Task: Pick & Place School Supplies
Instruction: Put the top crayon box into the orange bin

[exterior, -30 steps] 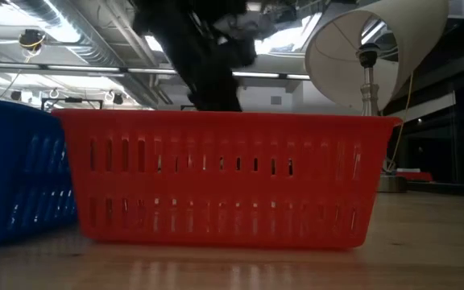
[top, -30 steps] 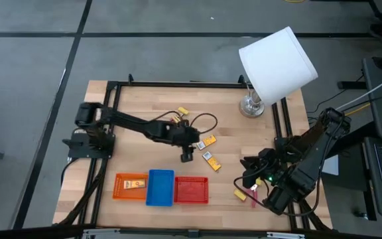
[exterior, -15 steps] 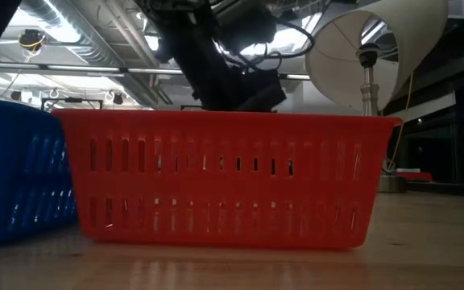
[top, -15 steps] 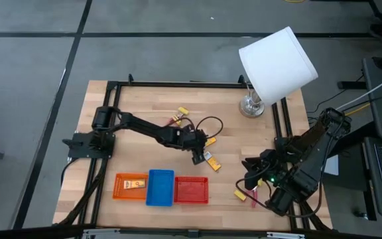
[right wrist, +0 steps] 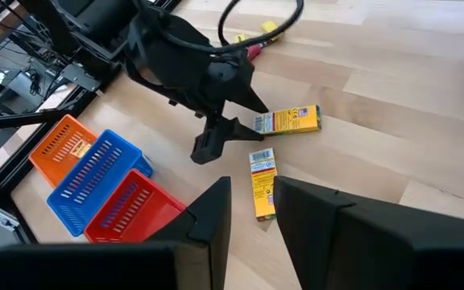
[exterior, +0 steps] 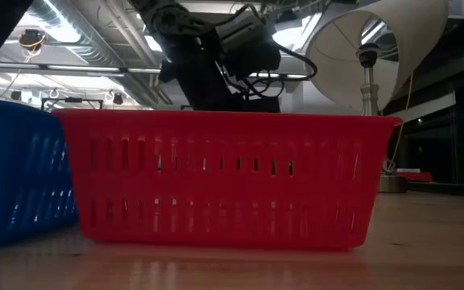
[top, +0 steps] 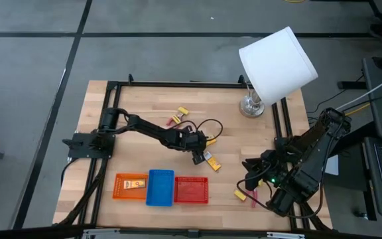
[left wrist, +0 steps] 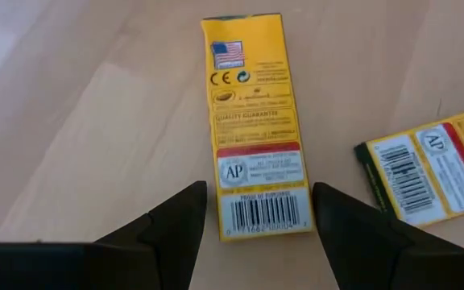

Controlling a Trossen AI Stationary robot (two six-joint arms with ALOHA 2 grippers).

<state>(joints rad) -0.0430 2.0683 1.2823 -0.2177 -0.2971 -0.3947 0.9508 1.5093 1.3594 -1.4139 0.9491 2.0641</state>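
Left gripper [left wrist: 258,216] dropped lower, jaws spread astride yellow packet [left wrist: 258,161]; low view blocked.

the left arm is reaching out low across the table's middle, its left gripper [left wrist: 256,221] pointing down with fingers spread; the right gripper [right wrist: 252,211] is waiting at the right edge, fingers slightly apart.

Overhead, table-level, two wrist views; shared table [top: 144,106]

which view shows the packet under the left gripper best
The left wrist view: the yellow packet fills it, labels readable, between the open left gripper fingers. High and right wrist views show it small; low view hides it.
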